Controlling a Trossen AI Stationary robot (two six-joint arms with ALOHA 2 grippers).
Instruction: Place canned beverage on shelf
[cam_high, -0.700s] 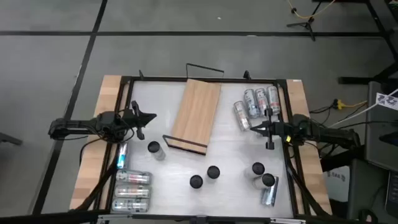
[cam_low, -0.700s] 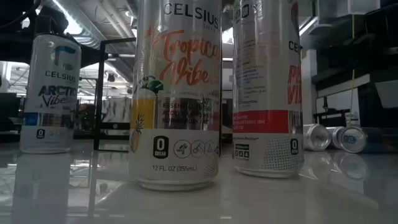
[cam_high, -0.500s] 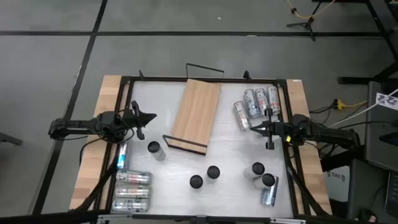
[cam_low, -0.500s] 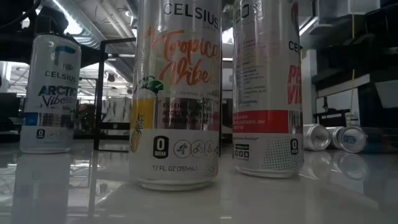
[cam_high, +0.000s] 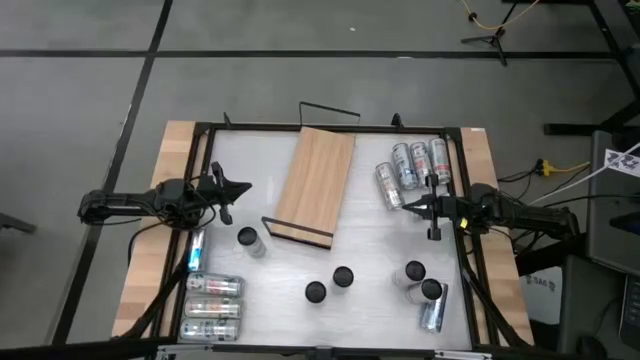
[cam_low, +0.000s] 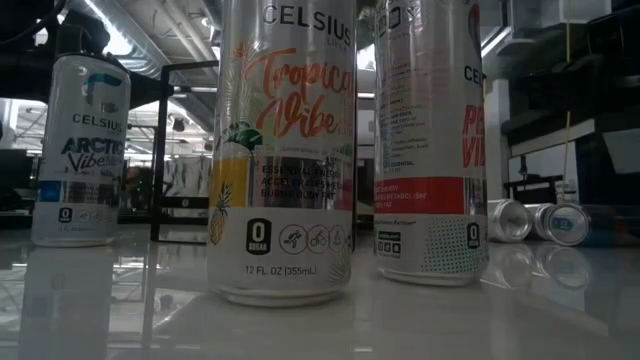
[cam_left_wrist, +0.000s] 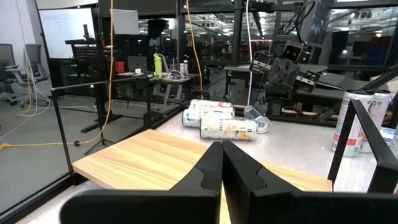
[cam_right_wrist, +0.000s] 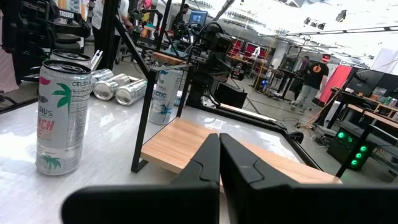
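The shelf (cam_high: 316, 183), a light-wood board with a black wire rail at each short end, lies slanted on the white table, at its middle and far part. Several beverage cans stand upright on their bases near the front: one (cam_high: 247, 238) left of the shelf, two (cam_high: 343, 276) in the middle, two (cam_high: 414, 270) at the right. In the low view the nearest can (cam_low: 285, 150) stands large near the middle. My left gripper (cam_high: 245, 187) hovers shut to the left of the shelf. My right gripper (cam_high: 405, 207) hovers shut to its right. Both point at the shelf and hold nothing.
Several cans lie on their sides at the far right (cam_high: 410, 165) and at the near left (cam_high: 212, 305). One more lies by the left edge (cam_high: 196, 250) and one at the near right (cam_high: 432, 315). Wooden strips border the table's left and right sides.
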